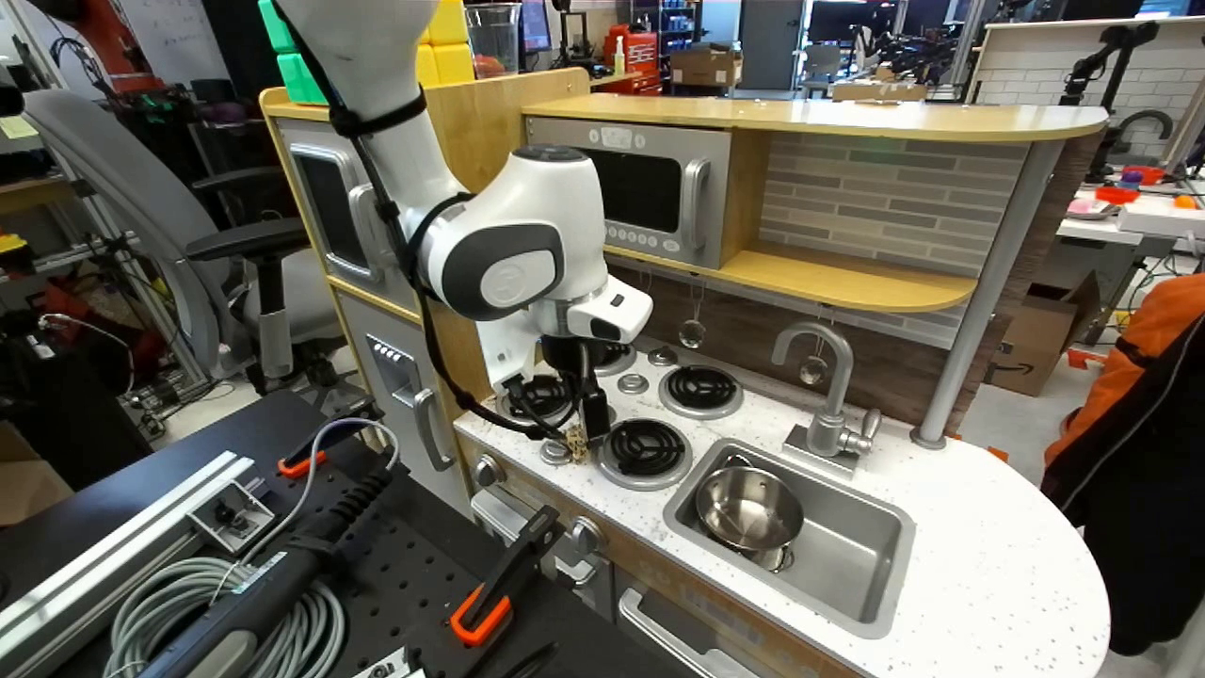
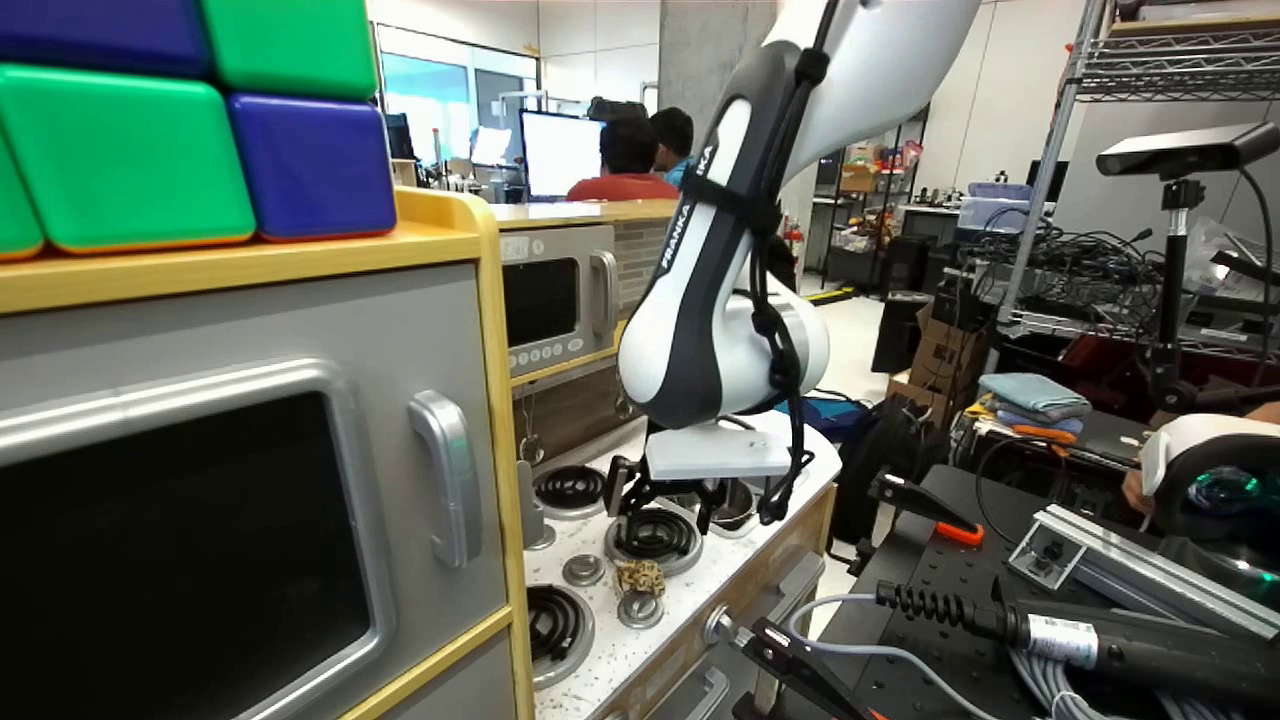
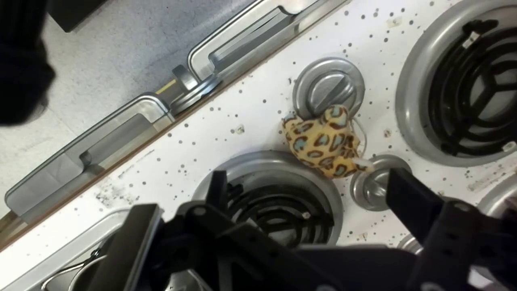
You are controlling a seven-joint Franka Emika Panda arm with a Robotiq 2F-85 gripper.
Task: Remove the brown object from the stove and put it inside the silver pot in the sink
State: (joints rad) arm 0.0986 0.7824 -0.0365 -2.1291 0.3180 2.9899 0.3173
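Over the stove, the gripper hangs with its fingers spread wide. Lower down, the brown spotted object lies on the stove, seemingly touching a silver knob. Farther out, the silver pot stands inside the sink, at the stove end.

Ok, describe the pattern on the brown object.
The brown object has brown leopard spots, some bluish inside, on yellow; clearest in the wrist view.

White walls, a window and a grey pillar rise beyond the pale floor, with wire shelving to one side. A grey office chair stands in an exterior view.
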